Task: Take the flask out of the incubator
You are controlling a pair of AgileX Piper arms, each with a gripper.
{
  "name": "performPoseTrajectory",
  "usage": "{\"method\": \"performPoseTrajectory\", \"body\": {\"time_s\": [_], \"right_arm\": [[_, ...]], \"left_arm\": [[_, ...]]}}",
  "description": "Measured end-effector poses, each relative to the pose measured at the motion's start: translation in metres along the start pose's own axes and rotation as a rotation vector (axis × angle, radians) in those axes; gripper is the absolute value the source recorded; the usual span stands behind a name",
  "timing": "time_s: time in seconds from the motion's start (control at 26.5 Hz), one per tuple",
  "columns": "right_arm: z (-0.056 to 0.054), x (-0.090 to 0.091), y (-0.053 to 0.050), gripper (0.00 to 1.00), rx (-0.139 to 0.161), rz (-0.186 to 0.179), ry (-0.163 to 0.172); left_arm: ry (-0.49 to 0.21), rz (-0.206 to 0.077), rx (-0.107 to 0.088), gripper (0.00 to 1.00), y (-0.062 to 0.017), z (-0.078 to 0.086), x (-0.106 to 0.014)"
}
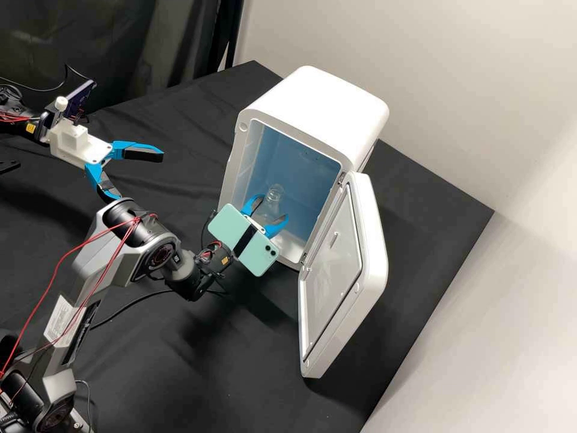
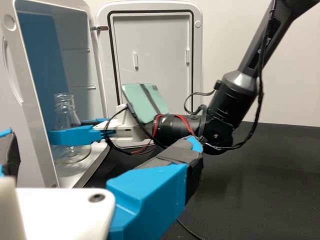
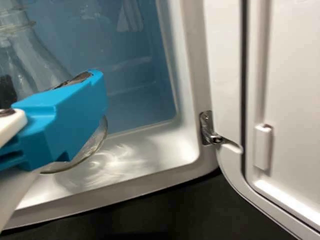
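The white incubator stands on the black bench with its door swung wide open. A clear glass flask stands upright on the floor of its blue chamber. My right gripper, carrying a mint-green phone, is at the chamber mouth, mostly closed, with one blue finger on each side of the flask's body. In the right wrist view one finger lies close against the flask. The left wrist view has the flask behind a right finger. My left gripper hangs open and empty to the left of the incubator.
The door's metal hinge latch sits just beside the chamber opening. The right arm's elbow and red cables cross the bench's front left. A white wall runs behind and to the right of the bench.
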Motion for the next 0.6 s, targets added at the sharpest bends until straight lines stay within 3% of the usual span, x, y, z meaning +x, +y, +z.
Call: {"method": "performPoseTrajectory", "body": {"time_s": [0.08,0.23,0.6], "right_arm": [[0.004,-0.006,0.000,0.00,0.000,-0.001,-0.006],[0.008,-0.020,-0.004,0.00,-0.005,-0.039,-0.031],[0.007,-0.052,-0.009,0.00,-0.022,-0.123,-0.035]], "left_arm": [[0.000,0.000,0.000,1.00,0.0000,0.000,0.000],[-0.002,0.000,0.002,1.00,0.0000,0.000,0.000],[-0.003,0.001,0.003,1.00,0.0004,0.000,0.000]]}}
